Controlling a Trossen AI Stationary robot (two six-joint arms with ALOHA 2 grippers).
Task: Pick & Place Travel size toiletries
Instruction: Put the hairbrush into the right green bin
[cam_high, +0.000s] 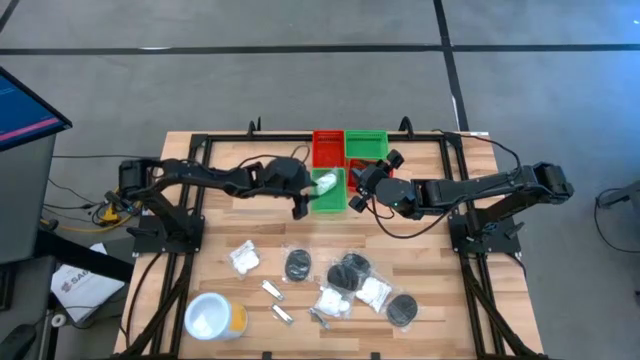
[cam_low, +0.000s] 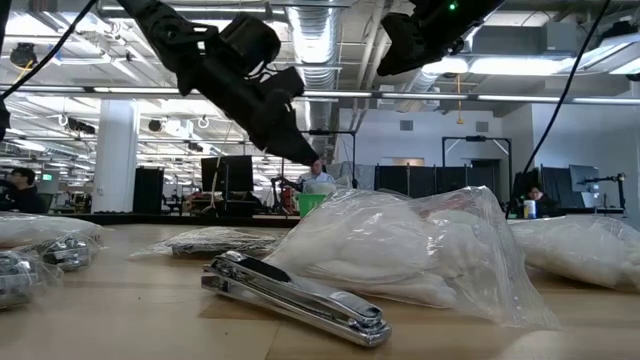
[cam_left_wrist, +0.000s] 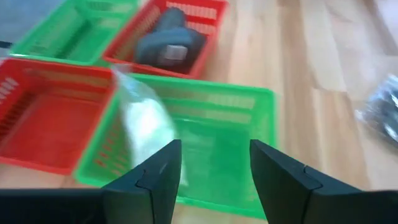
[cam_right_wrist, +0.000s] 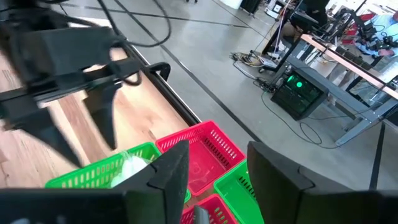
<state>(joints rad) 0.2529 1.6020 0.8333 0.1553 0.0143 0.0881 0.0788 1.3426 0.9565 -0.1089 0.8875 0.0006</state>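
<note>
1. Left gripper (cam_high: 300, 208) hangs over the near green bin (cam_high: 330, 203), fingers spread with nothing between them. A white packet (cam_high: 325, 184) lies tilted against that bin's wall, seemingly just let go.
2. Right gripper (cam_high: 357, 195) hovers at the bins' other side, jaws apart and empty. A grey bottle (cam_left_wrist: 169, 43) already sits in a red bin (cam_left_wrist: 214, 12).
3. The other toiletries lie on the table (cam_high: 420, 250) nearer the front: packets (cam_high: 245, 259), wrapped black discs (cam_high: 299, 266), silver nail clippers (cam_high: 272, 291), and a heap (cam_high: 350, 285) of mixed pieces. The white tub (cam_high: 212, 316) stands at the front left corner.
4. To finish this step well, I judge:
   - lift the left arm straight up, jaws kept wide, so the wrap does not snag;
   - check the packet has slid fully inside, not perched on the rim.
5. Next pick: take the lone packet or disc first; the heap overlaps and risks a double grab.
</note>
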